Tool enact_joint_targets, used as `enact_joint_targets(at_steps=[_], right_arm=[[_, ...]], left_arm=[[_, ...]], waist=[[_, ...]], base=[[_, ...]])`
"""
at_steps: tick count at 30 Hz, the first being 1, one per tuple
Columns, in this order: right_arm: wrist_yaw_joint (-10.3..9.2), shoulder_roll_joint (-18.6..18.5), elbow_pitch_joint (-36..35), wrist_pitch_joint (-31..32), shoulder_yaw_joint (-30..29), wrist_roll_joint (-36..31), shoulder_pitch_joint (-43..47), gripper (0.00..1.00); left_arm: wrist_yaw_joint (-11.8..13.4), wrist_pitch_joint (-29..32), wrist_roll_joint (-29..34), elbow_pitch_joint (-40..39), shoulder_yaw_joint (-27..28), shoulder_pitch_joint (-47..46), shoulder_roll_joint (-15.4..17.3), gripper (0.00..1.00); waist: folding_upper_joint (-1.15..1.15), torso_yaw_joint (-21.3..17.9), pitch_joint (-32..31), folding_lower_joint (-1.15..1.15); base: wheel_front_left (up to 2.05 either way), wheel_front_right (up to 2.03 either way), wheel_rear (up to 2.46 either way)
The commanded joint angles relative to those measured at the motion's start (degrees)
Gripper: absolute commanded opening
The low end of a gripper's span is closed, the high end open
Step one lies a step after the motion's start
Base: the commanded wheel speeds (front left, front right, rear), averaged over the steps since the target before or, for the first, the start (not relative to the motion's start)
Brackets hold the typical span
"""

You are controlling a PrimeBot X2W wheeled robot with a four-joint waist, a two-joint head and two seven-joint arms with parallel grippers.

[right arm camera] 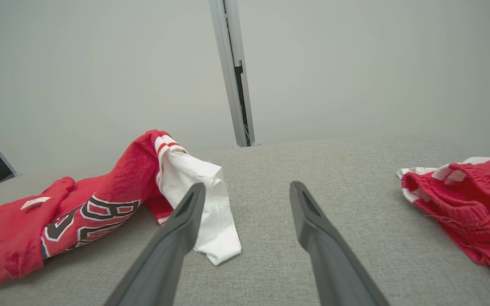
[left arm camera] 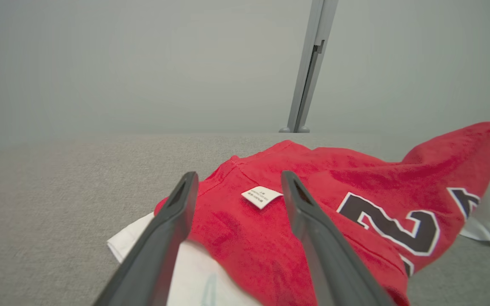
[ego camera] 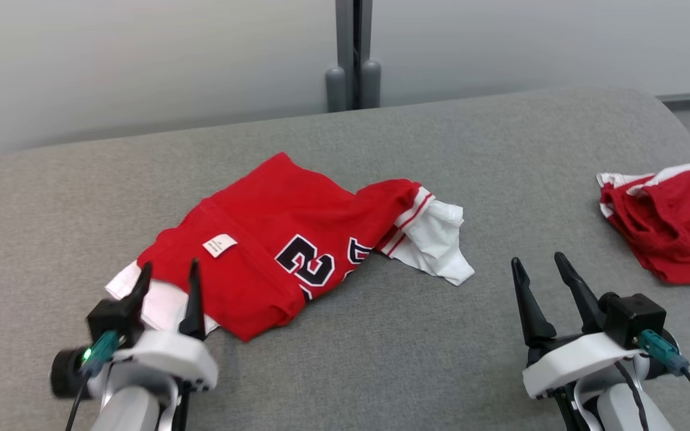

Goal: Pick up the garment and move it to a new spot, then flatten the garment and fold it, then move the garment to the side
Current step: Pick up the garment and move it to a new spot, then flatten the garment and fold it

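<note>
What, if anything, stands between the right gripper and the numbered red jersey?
Nothing visible. The right gripper, jaws open, hovers over the grey surface, and just bare surface lies between it and the jersey. The second red garment lies to the gripper's right, off that path.

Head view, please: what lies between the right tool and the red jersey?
Only bare grey surface separates right tool and red jersey in the head view.
</note>
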Motion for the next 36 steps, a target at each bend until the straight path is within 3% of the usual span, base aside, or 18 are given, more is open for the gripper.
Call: enact_joint_targets(at_steps=[1,16,23,36], right_arm=[[-0.02,-0.4,0.2,-0.3,0.0,-0.2,0.8,1.0],[-0.02,-0.4,2.7,-0.3,0.4,-0.1,5.0,1.0],[-0.02,-0.4,3.1,-0.3,0.9,0.1,6.0,1.0],[-0.02,-0.3,3.4,-0.3,3.4,0.2,4.8,1.0]], left_arm=[[0.0,-0.1,1.0,-1.0,2.0,1.8,0.1,1.0],[-4.5,-0.1,11.0,-6.9,16.1,17.5,-2.8,1.0],[-6.0,-0.1,13.0,-7.9,18.1,20.1,-4.5,1.0],[-7.8,-0.1,13.3,-7.1,16.9,19.1,-5.2,1.0]], waist=[[0.0,1.4,-1.4,0.0],[0.0,4.9,-6.6,0.0],[0.0,5.7,-7.0,0.0],[0.0,8.3,-5.4,0.0]], base=[[0.0,0.0,0.0],[0.0,0.0,0.0],[0.0,0.0,0.0],[0.0,0.0,0.0]])
